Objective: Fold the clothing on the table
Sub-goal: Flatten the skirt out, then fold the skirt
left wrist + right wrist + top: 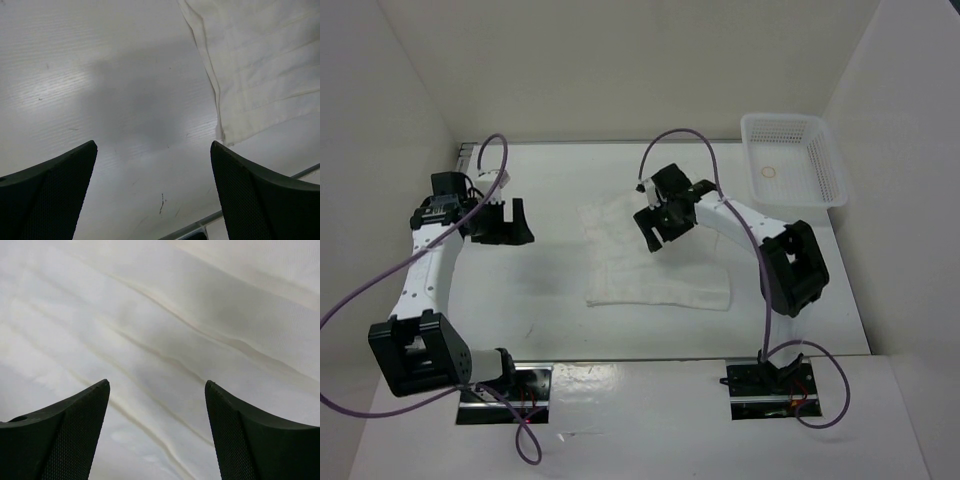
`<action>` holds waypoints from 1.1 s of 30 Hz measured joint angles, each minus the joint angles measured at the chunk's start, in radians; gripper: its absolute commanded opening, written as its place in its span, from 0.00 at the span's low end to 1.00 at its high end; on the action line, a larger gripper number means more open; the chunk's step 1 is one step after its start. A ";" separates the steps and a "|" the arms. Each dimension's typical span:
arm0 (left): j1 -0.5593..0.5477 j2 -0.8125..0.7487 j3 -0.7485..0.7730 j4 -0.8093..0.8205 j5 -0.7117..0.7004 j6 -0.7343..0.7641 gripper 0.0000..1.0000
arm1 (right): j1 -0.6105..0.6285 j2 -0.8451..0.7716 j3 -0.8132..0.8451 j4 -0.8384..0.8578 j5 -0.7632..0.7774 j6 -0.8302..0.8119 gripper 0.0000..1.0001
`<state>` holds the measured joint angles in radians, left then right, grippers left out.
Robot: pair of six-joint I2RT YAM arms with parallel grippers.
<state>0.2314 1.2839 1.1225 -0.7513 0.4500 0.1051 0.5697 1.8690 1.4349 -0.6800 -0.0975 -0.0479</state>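
- clothing [655, 270]: 1 white garment, thin and creased, lying flat on the table [550, 320], roughly rectangular, with a smaller layer on its far-left part. it sits well apart from the basket [782, 118], to the basket's near-left. in the left wrist view the clothing [260, 65] shows a seamed edge and a corner resting on the table [100, 75]. in the right wrist view the clothing [200, 315] fills the frame with long diagonal wrinkles.
- basket: 1 white perforated plastic basket, upright at the far-right corner of the table, with 1 small orange ring [771, 171] lying on its floor.
- right gripper [655, 228]: left of the basket, above the far part of the clothing. the right gripper [157, 385] has its 2 jaws spread, with only fabric showing in the gap and nothing pinched. whether the tips touch the cloth cannot be told.
- left gripper [515, 222]: far to the left of the basket, on the other side of the clothing, above bare table. the left gripper [154, 147] has its 2 jaws spread wide and holds nothing. the clothing's edge lies just beyond its right jaw.
- purple cable [680, 140]: 1 loop rising over the right gripper, left of the basket.
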 measured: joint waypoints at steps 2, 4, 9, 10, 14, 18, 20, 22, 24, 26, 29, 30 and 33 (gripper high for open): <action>-0.033 0.049 0.032 0.004 -0.002 0.000 1.00 | 0.002 -0.070 0.000 -0.014 -0.060 -0.039 0.82; -0.075 0.099 0.064 0.016 -0.009 -0.001 1.00 | 0.002 -0.137 -0.005 -0.025 -0.102 -0.074 0.82; -0.193 0.222 0.151 0.076 -0.038 -0.009 1.00 | -0.013 -0.330 -0.127 -0.021 -0.070 -0.121 0.83; -0.211 0.248 0.173 0.085 -0.039 -0.010 0.98 | -0.026 -0.356 -0.146 -0.022 -0.071 -0.127 0.83; -0.259 0.385 0.277 0.135 -0.042 -0.029 0.91 | -0.210 -0.439 -0.216 -0.017 -0.089 -0.139 0.83; -0.274 0.508 0.339 0.184 -0.070 -0.034 0.87 | -0.430 -0.531 -0.272 -0.020 -0.106 -0.148 0.84; -0.281 0.562 0.369 0.196 -0.090 -0.035 0.80 | -0.490 -0.594 -0.296 -0.022 -0.116 -0.153 0.84; -0.290 0.620 0.405 0.207 -0.106 -0.034 0.71 | -0.526 -0.650 -0.308 -0.027 -0.132 -0.156 0.84; -0.304 0.681 0.453 0.212 -0.115 -0.031 0.57 | -0.559 -0.696 -0.310 -0.032 -0.153 -0.158 0.84; -0.319 0.723 0.488 0.215 -0.125 -0.031 0.52 | -0.589 -0.719 -0.310 -0.033 -0.174 -0.160 0.84; -0.350 0.766 0.530 0.216 -0.141 -0.028 0.49 | -0.634 -0.727 -0.311 -0.041 -0.200 -0.160 0.84; -0.358 0.776 0.542 0.216 -0.142 -0.027 0.49 | -0.644 -0.727 -0.312 -0.045 -0.206 -0.160 0.84; -0.381 0.807 0.582 0.215 -0.151 -0.026 0.50 | -0.665 -0.732 -0.315 -0.058 -0.224 -0.160 0.84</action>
<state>-0.1497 2.0907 1.7046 -0.5362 0.2985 0.0788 -0.0948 1.1366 1.1194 -0.7380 -0.3210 -0.2077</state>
